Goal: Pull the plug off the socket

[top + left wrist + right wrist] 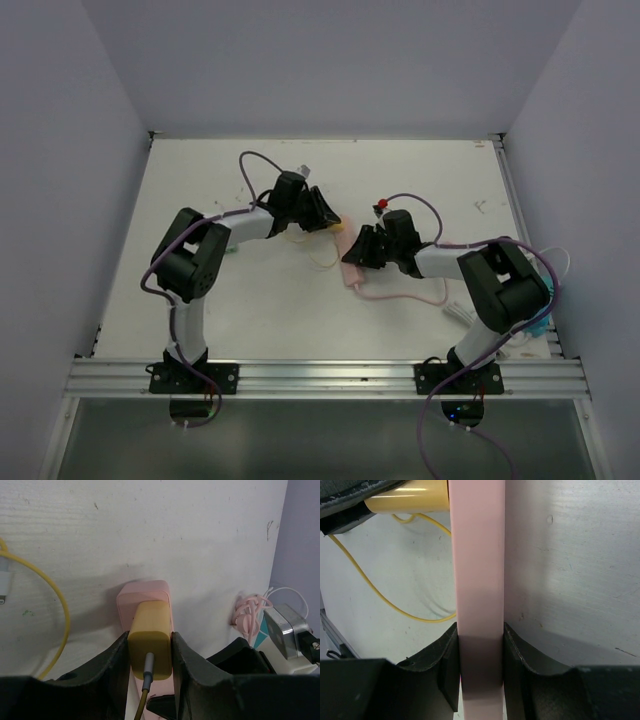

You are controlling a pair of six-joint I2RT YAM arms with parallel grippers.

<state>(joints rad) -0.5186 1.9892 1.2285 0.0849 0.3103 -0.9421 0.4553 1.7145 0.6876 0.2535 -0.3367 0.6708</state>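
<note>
A yellow plug (150,640) with a yellow cable sits pushed against a pink socket strip (145,592). My left gripper (150,655) is shut on the plug's two sides. In the right wrist view the pink socket strip (479,580) runs up between the fingers of my right gripper (480,670), which is shut on it. There the plug (415,497) meets the strip's left face at the top. In the top view my left gripper (325,215) and right gripper (355,250) are close together at the table's middle, with the strip (351,272) below them.
A loose yellow cable (320,262) loops on the white table (430,180). The strip's pink cable (400,297) trails right. A coiled pink cable (248,615) lies near the right edge. A small red item (381,206) sits behind the right gripper.
</note>
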